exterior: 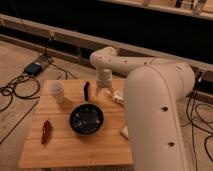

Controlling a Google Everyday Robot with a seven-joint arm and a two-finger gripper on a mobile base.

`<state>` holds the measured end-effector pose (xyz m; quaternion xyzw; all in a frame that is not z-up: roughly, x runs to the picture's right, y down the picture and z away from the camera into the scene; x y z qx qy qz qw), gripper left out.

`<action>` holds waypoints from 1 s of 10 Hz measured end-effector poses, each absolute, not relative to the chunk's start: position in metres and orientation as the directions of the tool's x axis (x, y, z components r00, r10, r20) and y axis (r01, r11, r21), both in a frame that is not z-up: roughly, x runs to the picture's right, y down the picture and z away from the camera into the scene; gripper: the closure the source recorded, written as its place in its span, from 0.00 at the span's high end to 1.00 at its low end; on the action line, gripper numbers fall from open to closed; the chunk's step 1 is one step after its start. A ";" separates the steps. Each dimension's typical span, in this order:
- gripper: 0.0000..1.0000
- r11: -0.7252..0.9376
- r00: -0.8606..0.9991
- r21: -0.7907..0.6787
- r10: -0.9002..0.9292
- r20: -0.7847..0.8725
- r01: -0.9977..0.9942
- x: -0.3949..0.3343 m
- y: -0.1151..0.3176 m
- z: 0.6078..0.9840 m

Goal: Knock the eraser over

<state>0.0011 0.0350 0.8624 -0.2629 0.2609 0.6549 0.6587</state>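
Dim room, dark wall behind a pale ledge; wooden table in the middle of the floor.

Far left, on the floor: a small blue-lit device with black cables looping away from it toward the table's left edge.

On the table, left to right:
- Thin, irregular reddish-brown object, lying flat near the left near corner.
- White cup, upright, toward the far left of the tabletop.
- Dark bowl, roughly centre, nearer than the cup.
- Eraser, small near-black block, standing upright on its end just beyond the bowl's far rim, between the cup and the gripper. Apart from the cup.
- Gripper, pointing down over the far part of the table, just right of the eraser. A narrow gap seems to lie between the two, though contact cannot be ruled out. Fingers are spread apart, partly open.
- Pale oblong item, just right of the gripper, partly hidden by the arm.
- Pale cream block, near the right edge, half covered by the arm.

Right side: white robot arm, bulky, filling the near right and hiding that end of the table. More cables trail on the floor behind it.
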 end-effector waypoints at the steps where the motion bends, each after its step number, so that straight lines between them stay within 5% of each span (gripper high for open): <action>1: 0.65 0.001 0.011 -0.014 0.729 -0.685 -1.000 0.000 0.028 0.873; 10: 0.65 0.035 0.157 -0.197 0.744 -0.649 -0.980 -0.084 -0.009 0.917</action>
